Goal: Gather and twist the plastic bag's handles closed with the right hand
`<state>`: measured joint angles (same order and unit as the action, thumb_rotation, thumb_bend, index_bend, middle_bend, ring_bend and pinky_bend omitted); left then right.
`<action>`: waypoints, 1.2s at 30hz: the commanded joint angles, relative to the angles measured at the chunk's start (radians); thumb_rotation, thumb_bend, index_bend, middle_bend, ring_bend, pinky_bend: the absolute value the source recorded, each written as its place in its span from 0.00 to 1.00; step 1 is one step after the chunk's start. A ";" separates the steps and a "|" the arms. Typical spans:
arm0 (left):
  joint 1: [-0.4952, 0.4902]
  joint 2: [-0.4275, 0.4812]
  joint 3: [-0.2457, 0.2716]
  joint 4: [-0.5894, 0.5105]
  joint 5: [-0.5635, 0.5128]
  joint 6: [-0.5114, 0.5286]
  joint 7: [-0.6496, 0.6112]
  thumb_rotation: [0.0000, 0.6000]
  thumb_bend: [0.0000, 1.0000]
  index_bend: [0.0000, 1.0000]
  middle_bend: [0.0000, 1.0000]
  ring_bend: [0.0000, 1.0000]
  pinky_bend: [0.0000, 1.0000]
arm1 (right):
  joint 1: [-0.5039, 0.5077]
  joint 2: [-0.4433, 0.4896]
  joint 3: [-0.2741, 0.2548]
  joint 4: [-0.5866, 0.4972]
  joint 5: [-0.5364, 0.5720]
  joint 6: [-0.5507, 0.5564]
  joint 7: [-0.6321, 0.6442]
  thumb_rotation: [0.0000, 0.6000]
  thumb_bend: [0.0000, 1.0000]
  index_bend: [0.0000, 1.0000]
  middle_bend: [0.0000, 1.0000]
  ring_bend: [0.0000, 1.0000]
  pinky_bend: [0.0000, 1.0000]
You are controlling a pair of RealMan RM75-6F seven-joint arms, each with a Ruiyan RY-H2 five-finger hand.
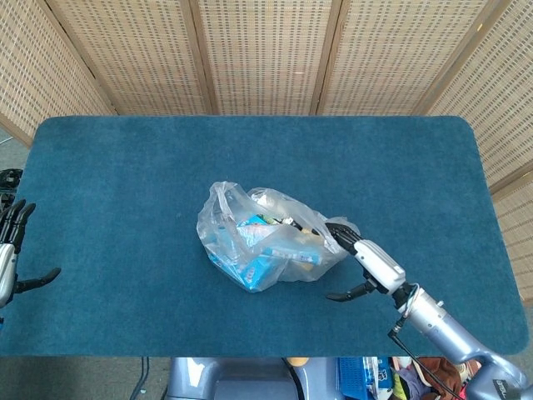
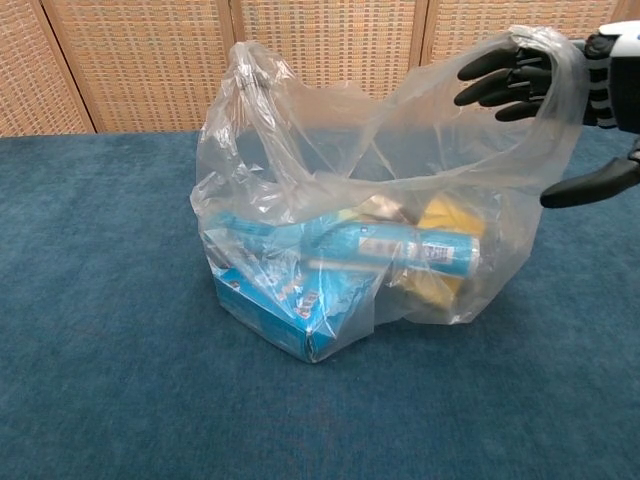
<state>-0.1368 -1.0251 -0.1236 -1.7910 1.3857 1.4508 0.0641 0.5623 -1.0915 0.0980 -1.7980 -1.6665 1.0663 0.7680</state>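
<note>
A clear plastic bag (image 1: 275, 246) (image 2: 380, 230) stands in the middle of the blue table, holding a blue box, a blue tube and something yellow. Its two handles stand apart: one at the left (image 2: 245, 70), one looping at the right (image 2: 560, 70). My right hand (image 1: 360, 262) (image 2: 560, 90) is open at the bag's right side. Its fingers (image 2: 500, 75) pass through the right handle loop, and the thumb (image 2: 590, 185) hangs below and outside it. My left hand (image 1: 10, 258) is open at the table's left edge, far from the bag.
The blue felt table (image 1: 125, 167) spreads wide on all sides of the bag. A woven screen (image 1: 266, 50) closes off the back. Cluttered items lie on the floor below the front edge (image 1: 375, 379).
</note>
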 commanded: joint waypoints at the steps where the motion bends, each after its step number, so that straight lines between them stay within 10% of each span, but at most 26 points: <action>1: -0.001 -0.001 0.000 0.001 -0.001 -0.001 0.001 1.00 0.06 0.00 0.00 0.00 0.00 | 0.020 -0.015 0.011 -0.006 0.020 -0.017 0.036 1.00 0.10 0.14 0.17 0.04 0.00; 20: -0.006 0.003 -0.004 0.007 -0.017 -0.009 -0.017 1.00 0.07 0.00 0.00 0.00 0.00 | 0.155 -0.043 0.067 -0.040 0.106 -0.140 0.542 1.00 0.30 0.26 0.31 0.16 0.16; 36: -0.012 0.008 -0.007 0.013 -0.027 -0.019 -0.034 1.00 0.07 0.00 0.00 0.00 0.00 | 0.182 -0.033 0.111 -0.080 0.194 -0.190 0.698 1.00 0.40 0.29 0.38 0.27 0.34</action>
<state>-0.1482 -1.0171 -0.1303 -1.7782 1.3589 1.4318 0.0297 0.7377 -1.1327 0.2034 -1.8719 -1.4764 0.8930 1.4372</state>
